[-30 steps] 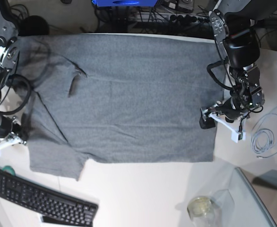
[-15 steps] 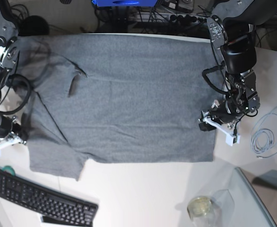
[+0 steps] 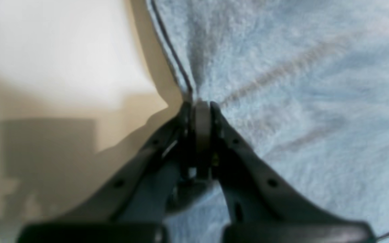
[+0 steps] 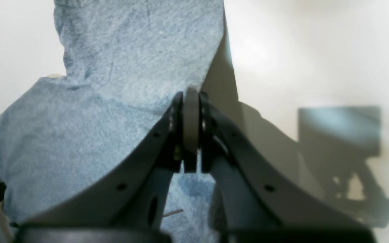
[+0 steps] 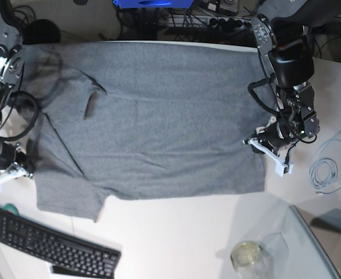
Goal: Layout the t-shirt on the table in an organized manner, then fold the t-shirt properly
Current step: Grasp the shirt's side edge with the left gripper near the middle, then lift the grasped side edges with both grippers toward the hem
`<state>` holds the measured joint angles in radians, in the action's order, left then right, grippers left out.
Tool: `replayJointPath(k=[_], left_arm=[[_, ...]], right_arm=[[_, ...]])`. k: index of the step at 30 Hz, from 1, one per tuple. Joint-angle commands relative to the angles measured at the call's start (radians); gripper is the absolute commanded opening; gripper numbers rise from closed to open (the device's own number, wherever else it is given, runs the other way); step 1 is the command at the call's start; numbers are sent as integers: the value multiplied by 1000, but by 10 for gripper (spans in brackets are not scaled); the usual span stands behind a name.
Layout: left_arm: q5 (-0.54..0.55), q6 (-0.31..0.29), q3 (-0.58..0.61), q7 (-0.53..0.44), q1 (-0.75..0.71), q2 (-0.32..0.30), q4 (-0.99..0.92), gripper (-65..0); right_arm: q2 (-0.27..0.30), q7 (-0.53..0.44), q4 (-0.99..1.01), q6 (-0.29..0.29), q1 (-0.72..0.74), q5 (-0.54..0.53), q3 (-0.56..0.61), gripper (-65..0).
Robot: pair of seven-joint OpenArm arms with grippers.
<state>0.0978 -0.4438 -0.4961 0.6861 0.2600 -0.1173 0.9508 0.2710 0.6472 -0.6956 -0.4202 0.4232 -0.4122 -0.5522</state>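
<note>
The left gripper (image 3: 201, 111) has just been shut on the t-shirt (image 5: 159, 116) hem — the right gripper (image 4: 191, 98), already clamped on a sleeve edge — so spreading can begin.

The right hand (image 4: 191, 101), fingers pressed together, pinches the edge of the grey t-shirt (image 4: 113, 84) lying on the white tabletop (image 4: 299, 50).

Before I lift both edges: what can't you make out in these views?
- Base view: right gripper fingertips hidden by the arm and t-shirt edge.
- Left wrist view: blurred; fabric layers pinched by the left gripper unclear.
- Right wrist view: neckline cut off by the frame edge.
- Base view: glass jar contents too small.
</note>
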Motion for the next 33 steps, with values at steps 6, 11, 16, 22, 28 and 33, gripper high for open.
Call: replayJointPath(k=[6,11,16,22,28,33], left_arm=[[10,1,0,182,-51,-2,304,-650],[9,1,-3,275,-130,17,437,-650],[9,1,-5,297,-182,17,460,-650],[4,1,-5,298,-198,17,458,-650],[9,1,-6,298,-221,17,505,-260],[9,1,-91,295,-219,14,566,-163]], right_arm=[[20,-19,-17,-10,30,-15,-1,-650],[18,-19,-17,-10,30,-15,-1,-650],[17,-19,-17,-10,30,-15,-1,-650],[17,-19,-17,-10,30,-15,-1,-650],[17,-19,-17,-10,30,-15,-1,-650],[17,-19,-17,-10,30,-15,-1,-650]])
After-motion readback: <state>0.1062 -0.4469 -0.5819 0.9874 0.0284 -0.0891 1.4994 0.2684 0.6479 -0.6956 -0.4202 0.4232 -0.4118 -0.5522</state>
